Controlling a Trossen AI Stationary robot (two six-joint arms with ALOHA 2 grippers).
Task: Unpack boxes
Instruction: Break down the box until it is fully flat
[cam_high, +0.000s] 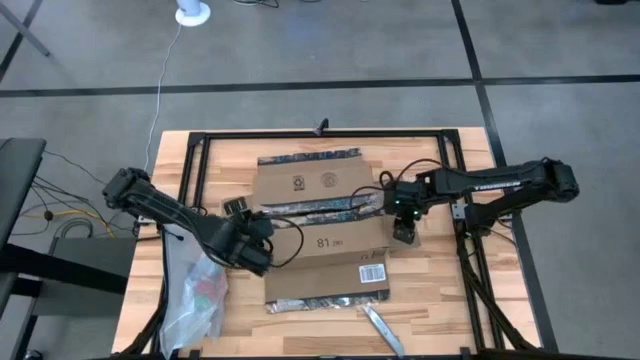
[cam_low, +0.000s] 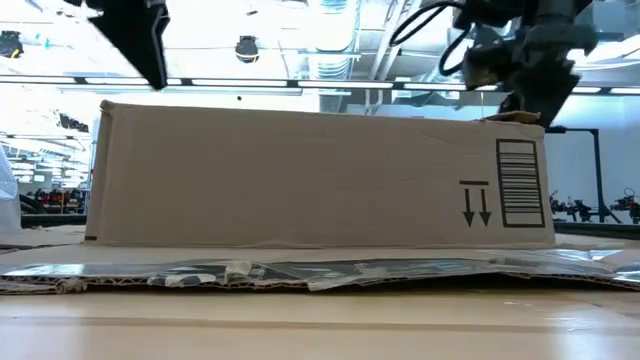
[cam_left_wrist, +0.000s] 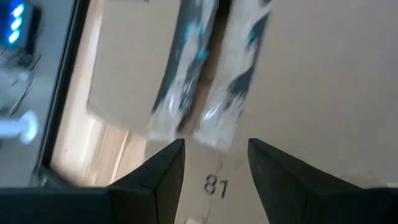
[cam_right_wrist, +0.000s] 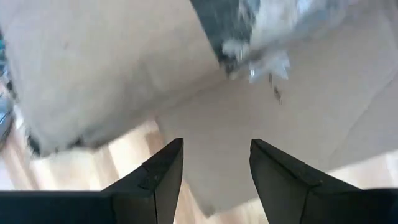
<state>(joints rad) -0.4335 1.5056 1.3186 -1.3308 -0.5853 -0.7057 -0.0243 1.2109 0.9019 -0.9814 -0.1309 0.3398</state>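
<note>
Now we are seeing the box (cam_high: 325, 235) lying mid-table (cam_high: 440, 290), flaps spread. Our left gripper (cam_high: 258, 258) is hovering at its left edge, our right gripper (cam_high: 404, 232) at its right edge, fingers of both apart, empty.

Box (cam_high: 325, 235) insides hidden; barcode label (cam_high: 372, 272) too small to read; zip bag (cam_high: 197, 300) contents unclear.

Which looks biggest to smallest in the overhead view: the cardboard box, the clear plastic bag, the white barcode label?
1. cardboard box, by far the largest.
2. clear plastic bag, at the table's left front edge.
3. white barcode label, a small patch on the box.
</note>
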